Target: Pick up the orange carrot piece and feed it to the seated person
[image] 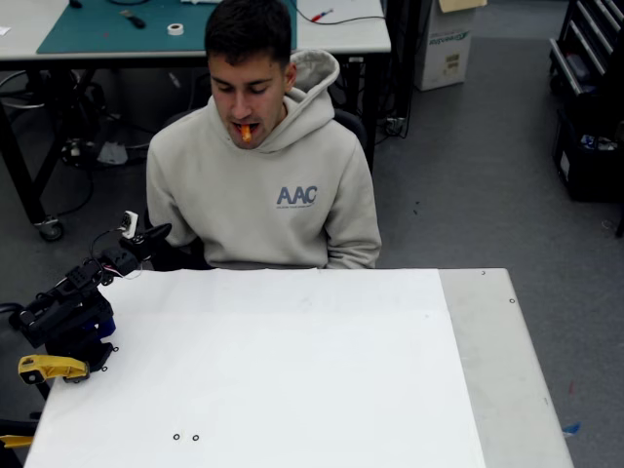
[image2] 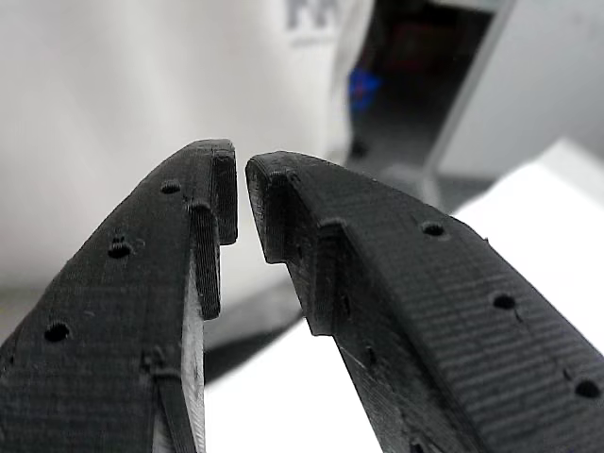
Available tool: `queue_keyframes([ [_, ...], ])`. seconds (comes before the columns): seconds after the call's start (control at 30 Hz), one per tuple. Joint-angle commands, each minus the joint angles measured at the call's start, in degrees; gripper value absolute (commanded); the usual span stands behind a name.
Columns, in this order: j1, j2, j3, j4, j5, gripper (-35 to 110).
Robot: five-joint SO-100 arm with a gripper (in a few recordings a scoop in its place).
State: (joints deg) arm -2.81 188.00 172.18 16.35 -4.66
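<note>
Behind the tabletop's (image: 292, 370) far edge, the seated person (image: 261, 175), hoodie printed "AAC", holds the orange carrot piece (image: 246, 132) in his mouth; the gripper (image2: 241, 203) sits at the left edge, jaws nearly together, empty.

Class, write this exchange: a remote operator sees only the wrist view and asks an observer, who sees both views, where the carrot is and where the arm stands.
Operator: My wrist view shows the black end effector nearly shut, with nothing between its fingers. Where is the carrot?
Observer: The tiny bright-orange carrot piece is at the mouth of the seated person in the beige hoodie.
Operator: And where does the arm stand?
Observer: In the fixed view the end effector is at the far left corner of the white table, apart from the person.
</note>
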Motion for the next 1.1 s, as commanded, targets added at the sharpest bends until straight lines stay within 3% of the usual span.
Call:
queue_keyframes([
  [0.0, -0.44, 0.18, -1.58, 8.70, 3.43, -2],
  [0.47, -0.53, 0.35, -1.85, 41.31, 5.01, -2],
  [0.73, -1.14, 0.97, -4.48, 48.69, 4.39, -2],
  [1.07, -1.14, 0.97, -4.48, 49.13, 4.39, -2],
])
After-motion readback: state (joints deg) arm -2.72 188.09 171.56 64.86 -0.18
